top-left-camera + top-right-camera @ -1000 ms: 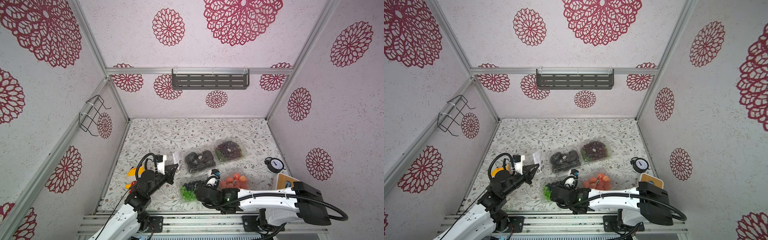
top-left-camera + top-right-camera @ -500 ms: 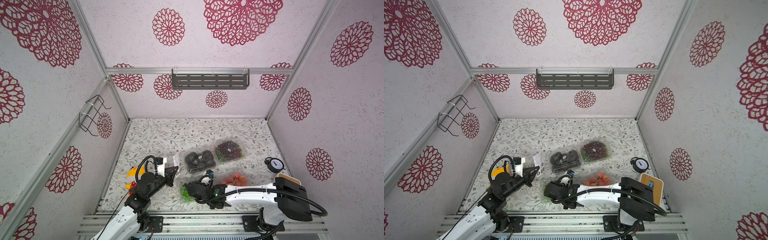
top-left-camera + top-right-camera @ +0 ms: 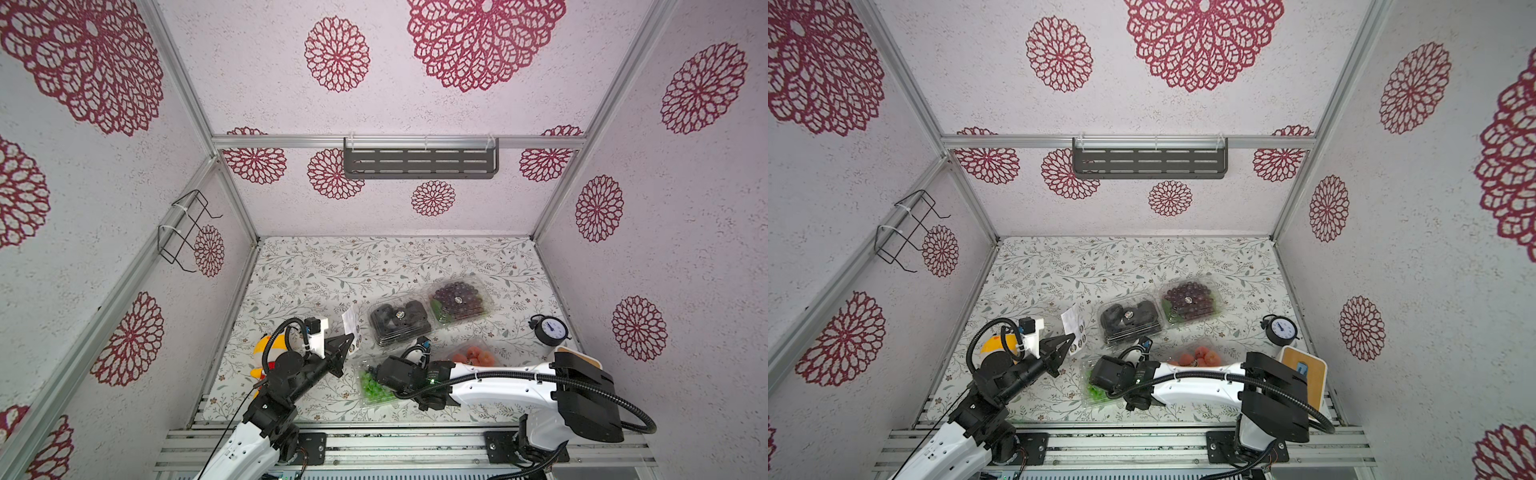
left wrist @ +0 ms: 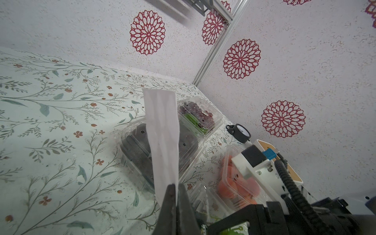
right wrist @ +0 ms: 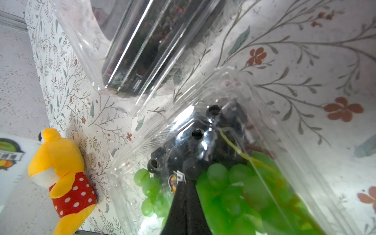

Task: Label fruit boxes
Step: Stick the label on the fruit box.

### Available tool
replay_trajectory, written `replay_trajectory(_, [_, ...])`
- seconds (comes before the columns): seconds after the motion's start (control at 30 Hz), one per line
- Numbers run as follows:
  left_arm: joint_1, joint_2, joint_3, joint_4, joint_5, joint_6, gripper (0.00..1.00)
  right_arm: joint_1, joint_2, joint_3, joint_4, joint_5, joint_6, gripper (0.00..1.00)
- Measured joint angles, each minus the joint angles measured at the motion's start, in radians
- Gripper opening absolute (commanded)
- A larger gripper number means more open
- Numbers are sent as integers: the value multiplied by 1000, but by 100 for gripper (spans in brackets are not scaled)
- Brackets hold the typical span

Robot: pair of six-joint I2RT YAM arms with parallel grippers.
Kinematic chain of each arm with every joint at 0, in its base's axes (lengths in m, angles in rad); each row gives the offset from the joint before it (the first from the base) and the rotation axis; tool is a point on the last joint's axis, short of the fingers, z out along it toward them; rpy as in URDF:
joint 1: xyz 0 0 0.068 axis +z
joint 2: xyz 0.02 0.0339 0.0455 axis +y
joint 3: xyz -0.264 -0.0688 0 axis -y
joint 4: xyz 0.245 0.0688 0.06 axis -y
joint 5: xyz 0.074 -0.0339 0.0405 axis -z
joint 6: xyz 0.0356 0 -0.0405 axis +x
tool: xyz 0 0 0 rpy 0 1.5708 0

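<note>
green-and-blue box (image 3: 372,387): clear punnet near the table's front edge, lid shut, green grapes and dark berries inside (image 5: 234,183).
black box (image 3: 399,322): just behind the green-and-blue box, with a round label on its lid.
purple box (image 3: 459,301): touching the black box on the robot's right, slightly further back, also with a round label on top.
orange-red box (image 3: 473,355): right of the green-and-blue box, partly hidden by the right arm.
right gripper (image 5: 180,183): jaws together, pinching a small sticker (image 5: 174,181) at the tip, right over the green-and-blue box lid; contact with the lid unclear.
left gripper (image 4: 176,187): jaws clamped on the bottom edge of the sticker sheet (image 4: 162,138).
sticker sheet: white strip held upright off the table, left of the black box in both top views (image 3: 351,324).
plush toy (image 5: 61,168): yellow with red spotted shorts, on the table beside the left arm.
dial timer (image 3: 548,330): at the right edge of the table (image 3: 374,266), well apart from the boxes.
</note>
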Motion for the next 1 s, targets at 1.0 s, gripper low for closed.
replay_trajectory(1.0, [0,-113,-27,-51,3,0,0,-52,51,160,-224,-105,-281,36])
